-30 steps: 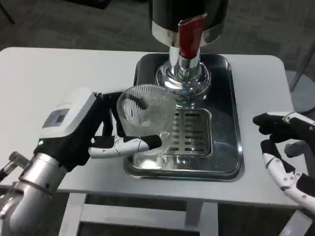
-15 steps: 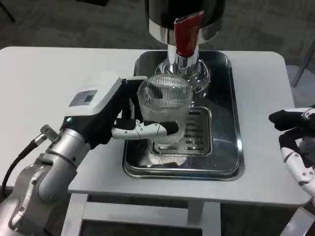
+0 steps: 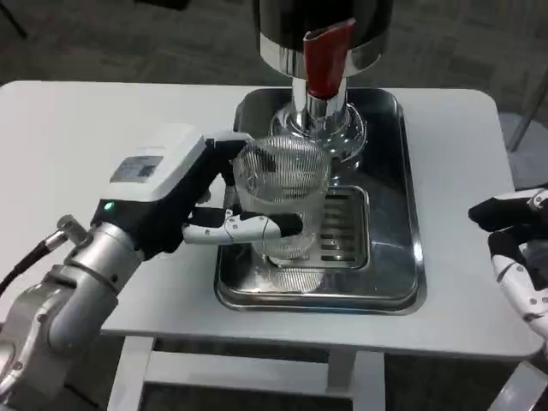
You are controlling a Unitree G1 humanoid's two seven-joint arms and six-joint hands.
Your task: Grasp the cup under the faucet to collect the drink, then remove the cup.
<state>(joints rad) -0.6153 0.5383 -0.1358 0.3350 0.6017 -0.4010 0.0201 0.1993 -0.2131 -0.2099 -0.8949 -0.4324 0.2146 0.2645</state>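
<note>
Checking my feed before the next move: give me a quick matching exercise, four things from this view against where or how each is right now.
Things:
1. cup
2. left hand
3. right hand
4. red tap lever

States:
A. at the table's right edge, holding nothing
B. clear and ribbed, over the metal tray
C. at the front of the dispenser, above the spout
D. wrapped around the glass from the left

Pairs: 1-B, 2-D, 3-A, 4-C
</note>
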